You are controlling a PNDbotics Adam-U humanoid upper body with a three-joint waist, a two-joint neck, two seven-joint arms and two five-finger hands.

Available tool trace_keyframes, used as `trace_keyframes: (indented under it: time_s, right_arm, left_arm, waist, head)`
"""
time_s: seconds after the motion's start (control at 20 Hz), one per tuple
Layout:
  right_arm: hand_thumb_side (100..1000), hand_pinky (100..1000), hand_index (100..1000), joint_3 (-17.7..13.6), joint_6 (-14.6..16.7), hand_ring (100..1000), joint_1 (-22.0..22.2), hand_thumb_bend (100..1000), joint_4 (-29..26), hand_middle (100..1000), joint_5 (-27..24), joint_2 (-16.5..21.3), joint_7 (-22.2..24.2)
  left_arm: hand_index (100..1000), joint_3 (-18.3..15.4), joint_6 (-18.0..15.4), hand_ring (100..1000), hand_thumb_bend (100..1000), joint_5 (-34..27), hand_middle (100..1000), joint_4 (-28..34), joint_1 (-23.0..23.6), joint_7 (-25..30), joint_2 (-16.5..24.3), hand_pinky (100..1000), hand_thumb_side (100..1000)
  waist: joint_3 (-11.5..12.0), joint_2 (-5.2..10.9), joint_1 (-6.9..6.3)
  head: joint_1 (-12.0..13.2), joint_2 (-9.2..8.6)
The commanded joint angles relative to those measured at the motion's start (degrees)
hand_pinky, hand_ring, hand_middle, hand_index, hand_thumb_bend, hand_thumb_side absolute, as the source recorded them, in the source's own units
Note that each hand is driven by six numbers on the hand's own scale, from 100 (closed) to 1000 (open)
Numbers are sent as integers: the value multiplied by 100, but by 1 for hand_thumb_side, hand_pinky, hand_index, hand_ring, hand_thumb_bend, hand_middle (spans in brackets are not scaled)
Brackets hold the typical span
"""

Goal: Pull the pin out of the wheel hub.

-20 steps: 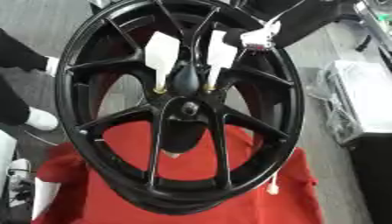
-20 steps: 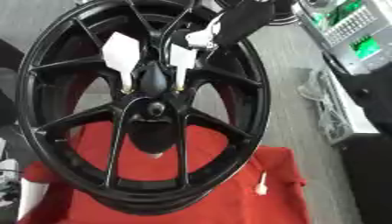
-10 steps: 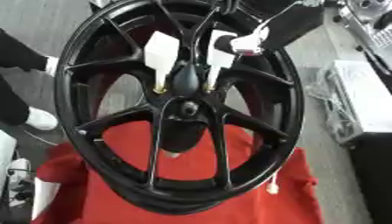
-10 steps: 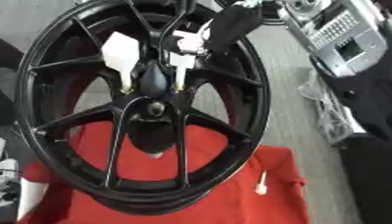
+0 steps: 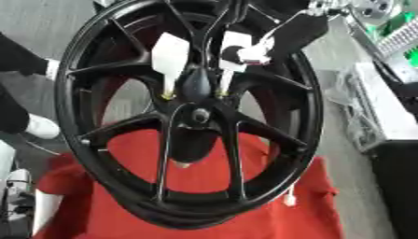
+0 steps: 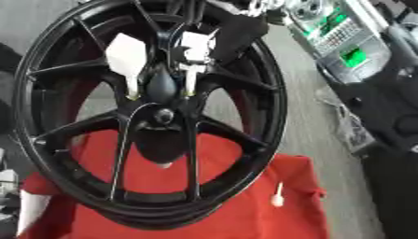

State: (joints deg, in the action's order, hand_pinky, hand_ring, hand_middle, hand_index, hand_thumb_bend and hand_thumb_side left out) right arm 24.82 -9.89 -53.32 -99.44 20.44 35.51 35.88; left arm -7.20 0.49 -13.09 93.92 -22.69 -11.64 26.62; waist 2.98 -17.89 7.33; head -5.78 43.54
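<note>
A black spoked wheel [image 5: 274, 140] stands upright on a red cloth [image 5: 98, 210], with its hub [image 5: 198, 115] near the middle of the view. Two white pins with flat white tabs stick into the wheel just above the hub. The left pin [image 5: 170, 60] stands free. My right hand [image 5: 274, 39] reaches in from the upper right, in front of the rim, and its pale fingertips [image 5: 251, 55] pinch the tab of the right pin [image 5: 231, 58]. That pin's shaft still runs down to the hub area. My left hand does not show.
A loose white pin [image 6: 277, 198] lies on the cloth at the lower right. Electronics with green parts [image 6: 343, 44] and cables [image 5: 359, 112] stand to the right. A person's dark leg and white shoe [image 5: 37, 127] are at the left, beside the wheel.
My right hand has come down and to the left from the rim onto the right pin's tab. Both pins stay in place. The camera has shifted slightly.
</note>
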Motion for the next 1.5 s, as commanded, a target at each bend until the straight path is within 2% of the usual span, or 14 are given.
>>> trace_keyframes:
  time_s: [0.05, 0.5, 1.5]
  right_arm:
    - [465, 925, 799, -27, 77, 724, -60, 403, 18, 636, 83, 80, 28]
    - [472, 921, 807, -27, 184, 753, -37, 402, 126, 669, 244, 71, 63]
    - [449, 912, 828, -46, 166, 767, 27, 385, 319, 684, 295, 54, 2]
  left_arm:
    - [839, -14, -1, 869, 203, 2, 790, 85, -88, 3, 84, 654, 845]
    - [837, 0, 5, 870, 202, 11, 788, 79, -93, 8, 89, 653, 847]
    - [831, 27, 11, 871, 200, 41, 785, 73, -107, 33, 91, 653, 851]
  waist:
    - [9, 81, -40]
    - [11, 55, -46]
    - [32, 2, -61]
  head:
    - [-41, -71]
    - [-74, -14]
    - [-151, -9]
